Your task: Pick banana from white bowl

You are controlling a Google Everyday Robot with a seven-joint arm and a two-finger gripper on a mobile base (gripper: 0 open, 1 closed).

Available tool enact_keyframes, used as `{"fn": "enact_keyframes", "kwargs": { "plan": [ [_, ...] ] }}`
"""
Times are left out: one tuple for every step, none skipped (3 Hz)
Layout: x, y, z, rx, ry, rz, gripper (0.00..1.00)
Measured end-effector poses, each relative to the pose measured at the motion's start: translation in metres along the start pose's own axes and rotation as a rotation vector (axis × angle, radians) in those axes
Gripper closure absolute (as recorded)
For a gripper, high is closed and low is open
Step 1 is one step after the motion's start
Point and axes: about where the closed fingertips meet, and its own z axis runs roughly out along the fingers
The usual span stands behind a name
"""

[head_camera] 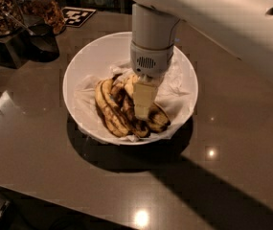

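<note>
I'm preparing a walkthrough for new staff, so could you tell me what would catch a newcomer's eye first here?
The wide white bowl at the centre of the glossy brown table stands out first, holding brown-streaked bananas on crumpled paper. The robot's pale arm stretches in from the upper right, and its gripper is down inside the bowl among the bananas.

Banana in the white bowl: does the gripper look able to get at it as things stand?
Probably yes. The gripper hangs down inside the white bowl, right beside the banana. Nothing covers it, though other bananas crowd close.
</note>
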Motion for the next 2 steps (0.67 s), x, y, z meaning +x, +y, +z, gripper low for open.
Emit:
{"fn": "enact_keyframes", "kwargs": {
  "plan": [
    [0.0000, 0.0000, 0.0000, 0.000, 0.000, 0.000, 0.92],
    [-0.0048, 0.0006, -0.0041, 0.042, -0.032, -0.027, 1.00]
  ]
}}
